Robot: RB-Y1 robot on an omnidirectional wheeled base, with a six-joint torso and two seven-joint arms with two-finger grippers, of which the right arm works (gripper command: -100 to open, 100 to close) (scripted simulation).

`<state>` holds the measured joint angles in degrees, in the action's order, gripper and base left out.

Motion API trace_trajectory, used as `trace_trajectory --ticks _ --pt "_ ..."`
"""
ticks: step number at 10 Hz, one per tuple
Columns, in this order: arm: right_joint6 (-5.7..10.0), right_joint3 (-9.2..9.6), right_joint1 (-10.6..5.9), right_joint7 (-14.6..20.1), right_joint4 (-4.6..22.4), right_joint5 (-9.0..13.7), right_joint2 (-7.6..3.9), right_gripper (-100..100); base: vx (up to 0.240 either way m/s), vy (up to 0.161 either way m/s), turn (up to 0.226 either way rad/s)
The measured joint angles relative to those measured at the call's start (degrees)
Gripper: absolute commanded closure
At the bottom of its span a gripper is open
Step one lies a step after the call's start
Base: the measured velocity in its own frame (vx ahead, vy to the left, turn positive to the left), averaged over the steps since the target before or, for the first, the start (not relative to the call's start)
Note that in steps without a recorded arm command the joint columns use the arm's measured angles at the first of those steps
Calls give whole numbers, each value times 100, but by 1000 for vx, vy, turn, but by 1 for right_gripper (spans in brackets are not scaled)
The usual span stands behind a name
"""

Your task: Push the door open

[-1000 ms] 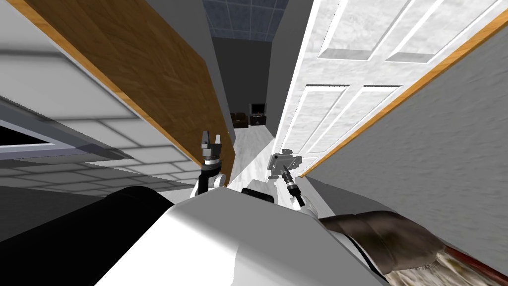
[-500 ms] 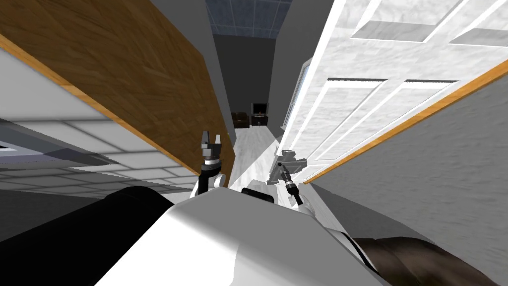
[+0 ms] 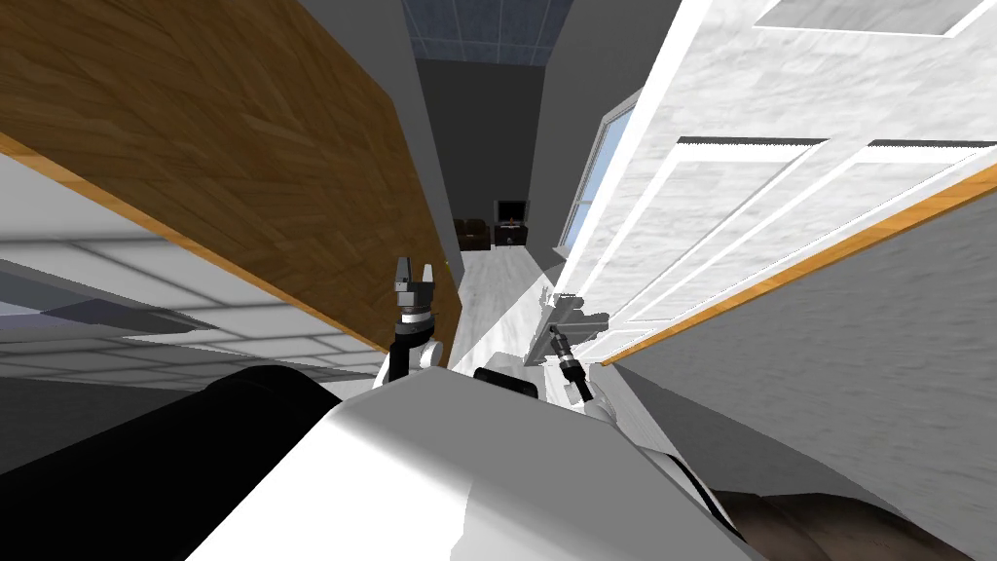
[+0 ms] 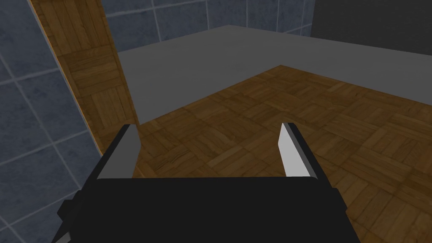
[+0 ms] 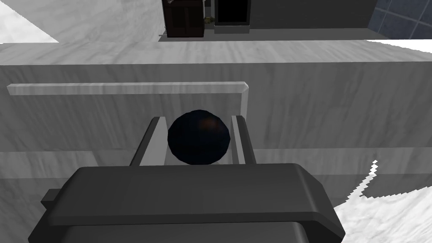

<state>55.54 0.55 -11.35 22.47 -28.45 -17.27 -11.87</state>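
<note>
With the right end effector (image 5: 196, 119) pinching the dark knob (image 5: 198, 139), best push the white door (image 3: 759, 205) steadily along its swing arc (left end effector (image 4: 209, 126) hangs spread) to avoid slipping.

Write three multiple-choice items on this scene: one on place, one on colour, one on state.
1. Where is the right claw? A) around the door knob B) on the floor C) on a window
2. What colour is the door? A) red B) white C) green
3. How is the left claw? A) shut on a cup B) open, empty C) shut on a handle
Key: 1 A, it presses the dark knob's sides. 2 B, its panelled face is white. 3 B, it stands spread with nothing between.
</note>
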Motion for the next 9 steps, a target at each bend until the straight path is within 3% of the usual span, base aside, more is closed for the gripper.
trace_trajectory --ticks 4,9 --pt "-11 5 12 0 10 -4 3 100 19 5 -10" --pt "-59 -136 17 -149 93 139 69 100 155 66 -22"
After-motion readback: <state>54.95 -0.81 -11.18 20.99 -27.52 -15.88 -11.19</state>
